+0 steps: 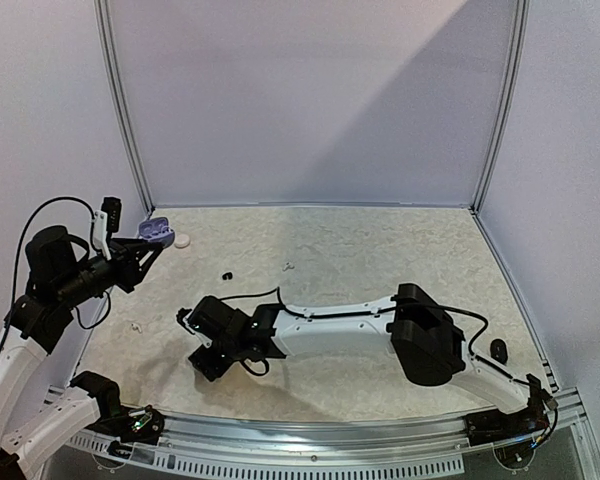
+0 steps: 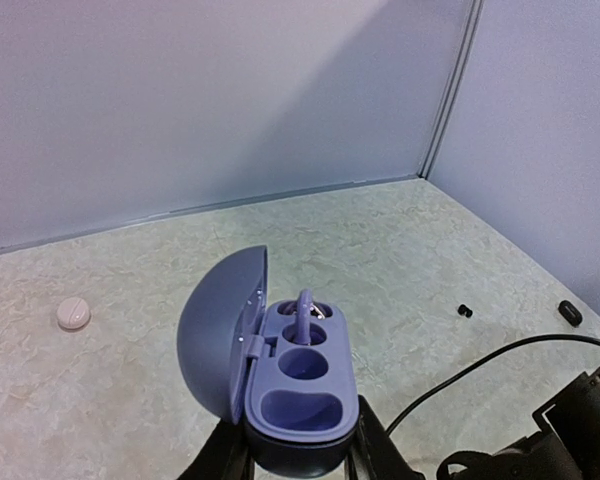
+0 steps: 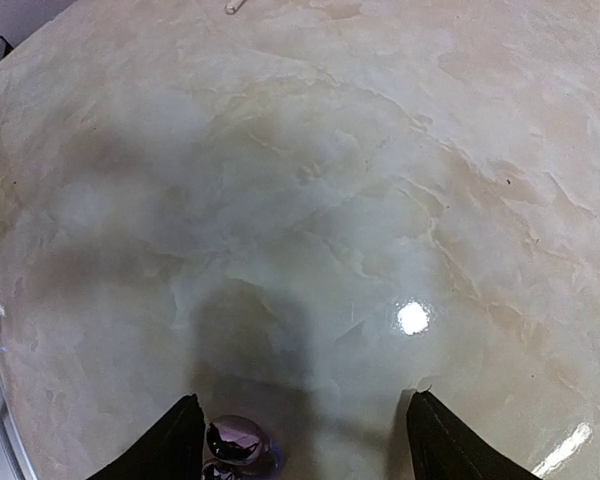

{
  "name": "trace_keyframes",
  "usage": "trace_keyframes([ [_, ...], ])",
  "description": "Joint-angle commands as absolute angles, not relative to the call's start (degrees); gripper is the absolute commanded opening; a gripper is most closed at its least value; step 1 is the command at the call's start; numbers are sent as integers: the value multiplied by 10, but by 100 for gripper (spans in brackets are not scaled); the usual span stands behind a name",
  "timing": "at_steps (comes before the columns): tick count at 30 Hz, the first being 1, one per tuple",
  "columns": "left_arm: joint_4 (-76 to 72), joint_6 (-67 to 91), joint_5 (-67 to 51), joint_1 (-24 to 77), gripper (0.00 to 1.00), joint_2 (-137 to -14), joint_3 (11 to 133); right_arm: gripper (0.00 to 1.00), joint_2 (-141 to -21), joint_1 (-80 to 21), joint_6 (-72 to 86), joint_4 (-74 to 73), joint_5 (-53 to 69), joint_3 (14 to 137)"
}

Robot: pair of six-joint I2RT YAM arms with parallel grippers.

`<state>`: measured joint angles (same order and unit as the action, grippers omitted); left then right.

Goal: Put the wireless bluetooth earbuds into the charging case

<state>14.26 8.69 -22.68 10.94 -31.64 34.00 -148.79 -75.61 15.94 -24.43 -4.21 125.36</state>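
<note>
Silvery-grey earbud lies on the surface between the parted jaws of the right gripper, hard by one finger. Well off to the left, the left gripper is clamped on the open charging case, held aloft

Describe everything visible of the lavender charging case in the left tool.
The charging case is a lavender, matte, plastic-looking oval shell with a darker underside. Its domed lid is hinged open and stands at the left. The inner tray shows four recesses in a row: the near two are empty, and a lavender stem stands up in the far pair. The left tool clamps its near end from both sides, holding it above the table with the tray facing up.
</note>
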Motion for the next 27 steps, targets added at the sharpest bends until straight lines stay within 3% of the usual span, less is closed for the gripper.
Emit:
trace_keyframes([
  [1, 146, 83, -230, 104, 0, -319, 338, 68, -1506, -775, 127, -250, -58, 1253],
  [6, 143, 82, -227, 104, 0, -318, 332, 65, -1503, -790, 102, -270, -62, 1243],
  [16, 140, 83, -225, 104, 0, -323, 333, 40, -1467, -792, 89, -253, -102, 1183],
  [27, 138, 82, -223, 103, 0, -325, 331, 34, -1419, -785, 29, -240, -100, 1101],
])
